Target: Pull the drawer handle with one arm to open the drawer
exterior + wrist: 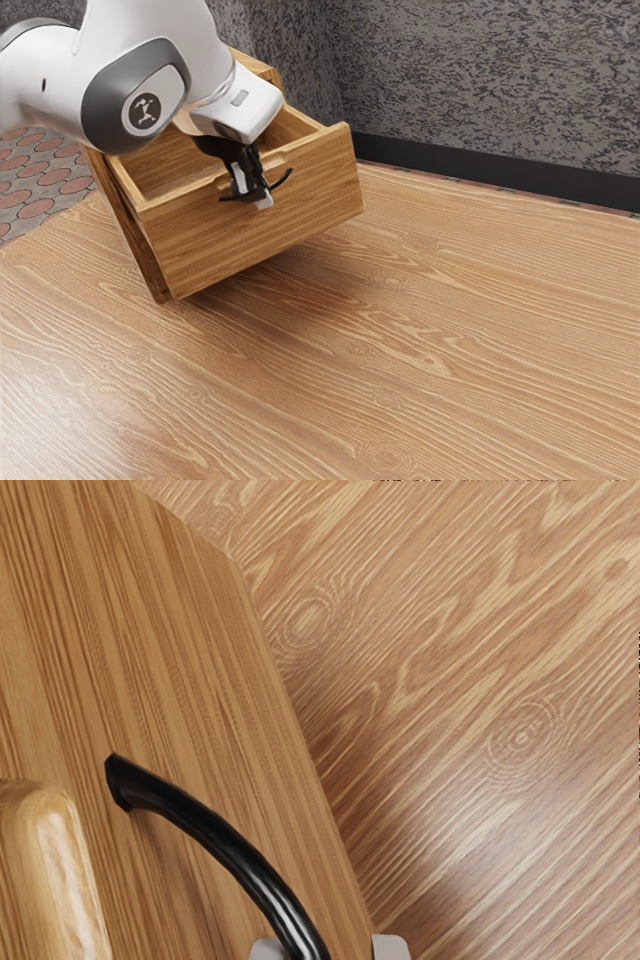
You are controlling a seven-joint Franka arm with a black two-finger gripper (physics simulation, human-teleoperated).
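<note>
One gripper (pixel 250 195) astride blk handle (pixel 200 825) — fingers (pixel 390 947) apart w/ gap one side — drawer (pixel 260 215) open

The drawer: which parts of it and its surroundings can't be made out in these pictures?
- Drawer inside: in the exterior view, the arm covers its back part.
- Handle: in the wrist view, one end is cut off by the picture's edge; in the exterior view, the gripper covers its middle.
- Cabinet behind the drawer: in the exterior view, mostly hidden by the arm.
</note>
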